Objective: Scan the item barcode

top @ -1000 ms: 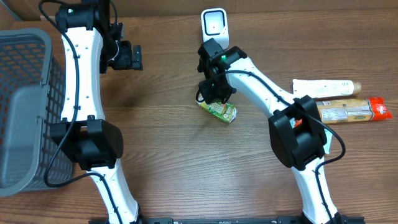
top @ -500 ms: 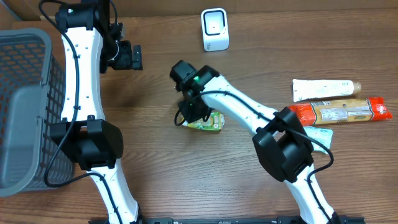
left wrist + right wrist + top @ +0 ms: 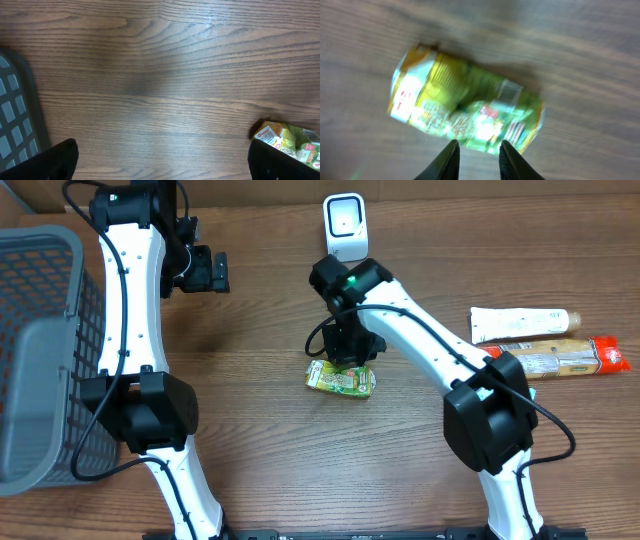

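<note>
Green snack packet (image 3: 340, 378) lies flat on the wooden table (image 3: 260, 420), its long axis running nearly left to right in the overhead view. Right gripper (image 3: 479, 152) hovers just above it, fingers slightly parted and empty. Left gripper (image 3: 212, 272) hangs wide open, well apart.

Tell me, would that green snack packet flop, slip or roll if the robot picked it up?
Probably floppy: the green packet looks crinkled and pillowy, so it would likely dent or sag in a grip. Its shiny film hints it may be slippery. Lying flat on the table, it seems unlikely to roll; a push would probably slide it.
</note>
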Motion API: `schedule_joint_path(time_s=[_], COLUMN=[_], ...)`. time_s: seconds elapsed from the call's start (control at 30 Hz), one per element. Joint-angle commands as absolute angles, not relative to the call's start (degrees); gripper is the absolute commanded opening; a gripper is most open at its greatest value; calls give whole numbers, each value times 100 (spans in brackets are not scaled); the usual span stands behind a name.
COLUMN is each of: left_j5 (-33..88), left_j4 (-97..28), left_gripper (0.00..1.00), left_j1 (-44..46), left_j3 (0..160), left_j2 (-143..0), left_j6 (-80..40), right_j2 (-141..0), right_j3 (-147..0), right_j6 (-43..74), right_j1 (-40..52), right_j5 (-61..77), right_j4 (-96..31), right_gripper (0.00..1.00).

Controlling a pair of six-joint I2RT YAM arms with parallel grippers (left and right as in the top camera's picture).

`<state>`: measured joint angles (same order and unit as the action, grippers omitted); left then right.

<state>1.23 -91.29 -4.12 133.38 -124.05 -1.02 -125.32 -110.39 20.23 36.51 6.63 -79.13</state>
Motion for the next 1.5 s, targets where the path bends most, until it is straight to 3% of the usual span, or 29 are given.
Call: schedule_joint_path(time_s=[0.0,0.33,0.67,0.9,1.07,1.13,1.23,1.33,1.4,1.43,1.47], left_j5=[106,106,106,106,106,106,106,106,106,106,106], left_j4=[-9122,-9122,-9122,-9122,-9122,-9122,-9122,-9122,-9122,-9122,-9122], left_gripper=[100,100,100,100,100,100,99,100,100,100,100], left_j1=[-373,-373,-373,-373,-373,-373,-373,-373,-373,-373,-373], left_j3=[13323,13323,13323,13323,13323,13323,13323,13323,13323,13323,13323], left_j2=[-12453,-12453,-12453,-12453,-12453,-12453,-12453,-12453,-12453,-12453,-12453], left_j6=[3,3,3,3,3,3,3,3,3,3,3], right_j2=[-12376,-12379,-12379,-12379,-12374,-12374,-12335,-12204,-12134,-12132,-12138], right_j3=[-10597,-9572,-9557,-9557,-9655,-9883,-10361,-10580,-10580,-10560,-10501], right_j6=[1796,1796,1426,-336,-115,414,1422,2150,2497,2838,2982], right_j1=[3889,4064,3573,2816,2462,2397,2353,2397,2504,2657,2733], right_j5=[1319,1133,-1887,-1140,414,803,1181,1446,1627,1660,1658], right_j4=[-7966,-7738,-6722,-5063,-4735,-5129,-5994,-6560,-6705,-6746,-6702], right_gripper=[25,18,17,17,18,25,48,57,73,100,100])
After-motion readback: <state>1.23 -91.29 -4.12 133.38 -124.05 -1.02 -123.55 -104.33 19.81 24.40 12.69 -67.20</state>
